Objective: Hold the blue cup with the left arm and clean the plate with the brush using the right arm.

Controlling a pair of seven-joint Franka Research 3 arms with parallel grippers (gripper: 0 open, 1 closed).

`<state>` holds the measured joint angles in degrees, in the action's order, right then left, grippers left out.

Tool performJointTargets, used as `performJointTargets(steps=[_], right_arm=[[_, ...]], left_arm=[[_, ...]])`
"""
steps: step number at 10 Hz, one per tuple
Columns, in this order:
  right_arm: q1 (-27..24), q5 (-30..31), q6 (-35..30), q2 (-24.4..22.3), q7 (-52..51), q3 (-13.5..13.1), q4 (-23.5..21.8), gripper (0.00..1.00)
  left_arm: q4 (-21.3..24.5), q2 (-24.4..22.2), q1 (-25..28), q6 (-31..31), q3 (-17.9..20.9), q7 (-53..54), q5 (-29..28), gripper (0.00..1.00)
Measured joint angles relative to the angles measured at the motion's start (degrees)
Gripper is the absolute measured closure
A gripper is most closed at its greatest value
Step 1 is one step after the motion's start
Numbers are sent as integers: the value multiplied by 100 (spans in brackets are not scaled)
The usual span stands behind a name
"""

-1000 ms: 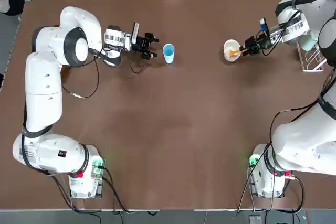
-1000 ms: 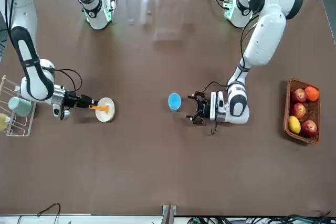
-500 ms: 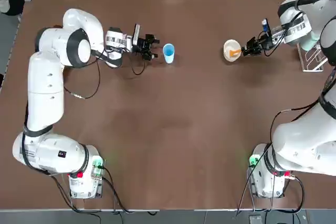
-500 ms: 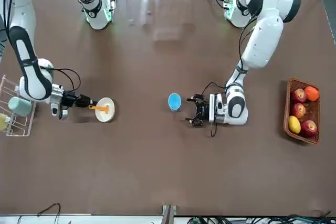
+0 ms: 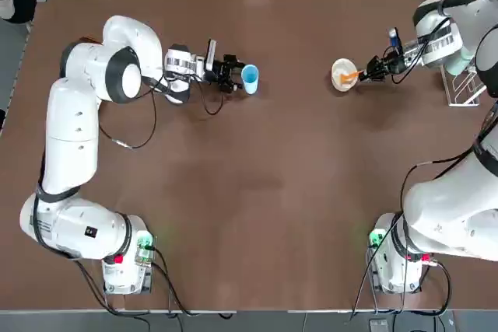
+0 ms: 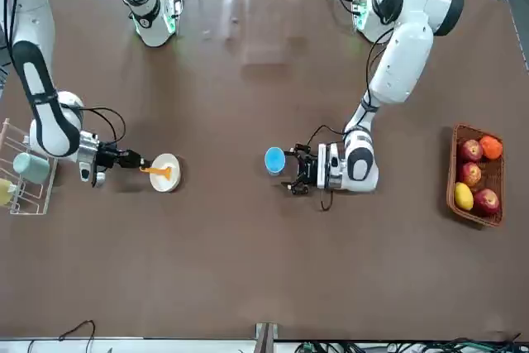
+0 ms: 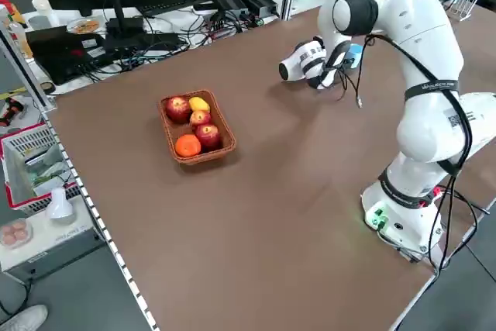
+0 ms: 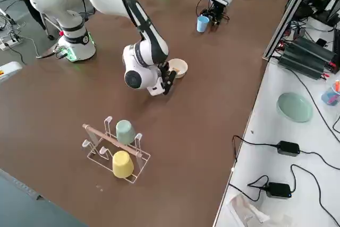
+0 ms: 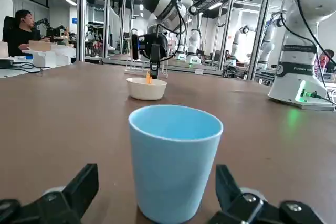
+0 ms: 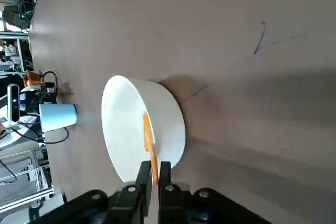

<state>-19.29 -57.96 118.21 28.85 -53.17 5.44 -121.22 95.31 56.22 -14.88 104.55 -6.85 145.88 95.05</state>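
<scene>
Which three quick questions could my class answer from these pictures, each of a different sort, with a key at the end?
1. True or false: the left gripper is open.

2. Multiple choice: what do the fingers of the right gripper hold?
A. A banana
B. The orange-handled brush
C. A wire rack

3. Fill in the blank: the light-blue cup stands ____ on the table.

Key: 1. True; 2. B; 3. upright
</scene>
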Motion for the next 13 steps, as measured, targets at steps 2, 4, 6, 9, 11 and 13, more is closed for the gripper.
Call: performJointTargets(steps=[2,4,6,9,11,13], right_arm=[[0,-60,-125,-2,-2,5,15,96],[0,-73,-354,-12,4,6,118,96],[13,-29,-573,-24,85,10,390,96],[229,1241,-1039,-148,840,42,1345,96],[587,2104,-1130,-422,1253,71,1957,96],[1150,2794,-1199,-624,1404,90,2497,96]], left_arm=[[0,14,-65,4,-1,0,62,1],[0,22,-214,23,1,3,247,1],[0,24,-312,68,36,4,387,1],[-1,30,-376,113,80,5,485,1],[-1,52,-439,115,107,7,598,1],[-4,66,-511,122,131,13,687,1]])
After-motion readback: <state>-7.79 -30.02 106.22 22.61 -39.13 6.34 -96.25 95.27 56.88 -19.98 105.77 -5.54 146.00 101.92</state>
